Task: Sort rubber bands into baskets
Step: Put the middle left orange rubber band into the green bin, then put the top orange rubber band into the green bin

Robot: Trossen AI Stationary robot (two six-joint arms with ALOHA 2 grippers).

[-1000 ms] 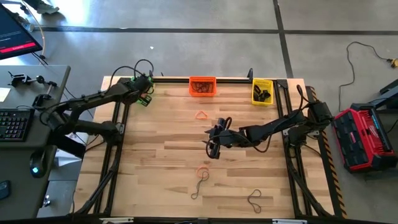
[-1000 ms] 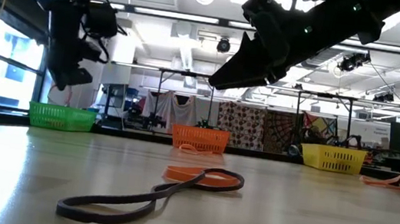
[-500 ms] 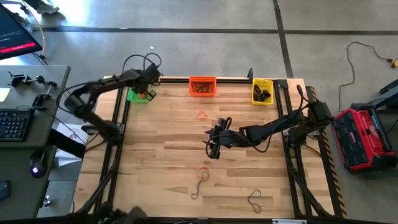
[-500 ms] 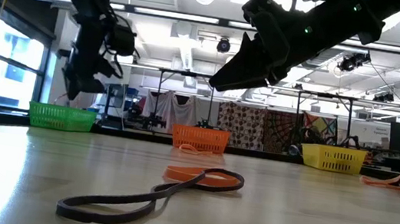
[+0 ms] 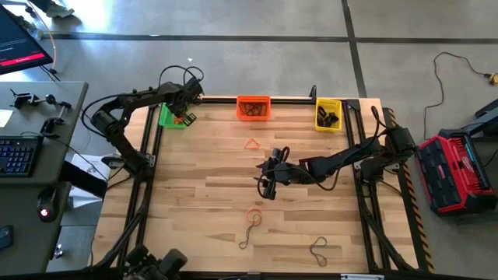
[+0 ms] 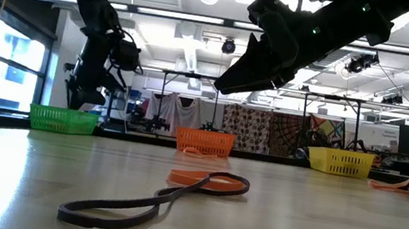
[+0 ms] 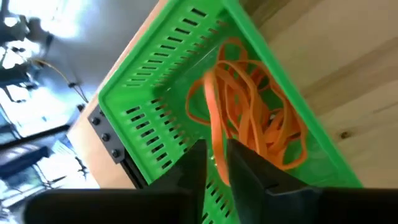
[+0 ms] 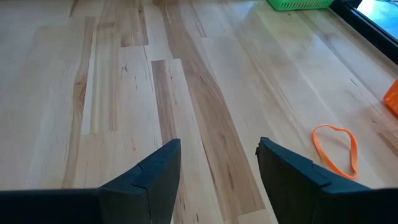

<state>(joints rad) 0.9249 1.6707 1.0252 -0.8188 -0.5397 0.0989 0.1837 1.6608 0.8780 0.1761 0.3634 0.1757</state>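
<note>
Rubber bands, orange ones, lie piled in your green basket at the table's far left corner. Your left gripper hangs over that basket, fingers a narrow slit apart with one orange loop between them. Your right gripper hovers mid-table, half open and empty, near a loose orange band.

Robotics lab / workshop. Polished concrete floor, wooden desk in a metal frame, keyboard and monitor alongside, red tool case, exposed ceiling ducts, more rigs behind.
</note>
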